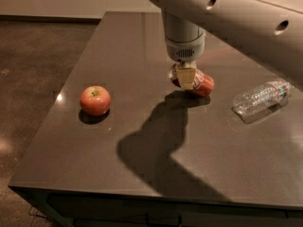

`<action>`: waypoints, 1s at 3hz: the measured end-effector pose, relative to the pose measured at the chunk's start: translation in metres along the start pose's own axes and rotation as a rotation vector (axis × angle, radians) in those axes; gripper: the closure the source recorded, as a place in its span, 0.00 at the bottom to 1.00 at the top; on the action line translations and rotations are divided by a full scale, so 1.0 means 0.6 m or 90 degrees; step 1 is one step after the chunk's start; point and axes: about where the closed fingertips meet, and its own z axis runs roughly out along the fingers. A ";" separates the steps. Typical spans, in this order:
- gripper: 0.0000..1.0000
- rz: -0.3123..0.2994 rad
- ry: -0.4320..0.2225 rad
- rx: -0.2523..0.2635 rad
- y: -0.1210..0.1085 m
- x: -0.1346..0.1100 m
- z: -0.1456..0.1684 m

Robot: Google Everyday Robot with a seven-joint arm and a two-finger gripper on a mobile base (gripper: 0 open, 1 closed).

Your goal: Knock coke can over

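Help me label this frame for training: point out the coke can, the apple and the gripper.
coke can [204,84]: camera view, red side, right of the gripper.
apple [95,100]: camera view, front skin.
gripper [186,81]: camera view, its tip, at the can's left end.

- Dark, glossy bench.
- Red apple on its left part.
- Coke can tipped over mid-bench, claw right at it.
- Clear bottle lying on its side, right.

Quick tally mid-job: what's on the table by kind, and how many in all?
Apple: 1
Coke can: 1
Clear plastic bottle: 1, on its side
Total: 3
Gripper hangs at the can's left end.
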 end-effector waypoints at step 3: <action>0.13 -0.051 -0.010 -0.035 0.015 -0.006 0.011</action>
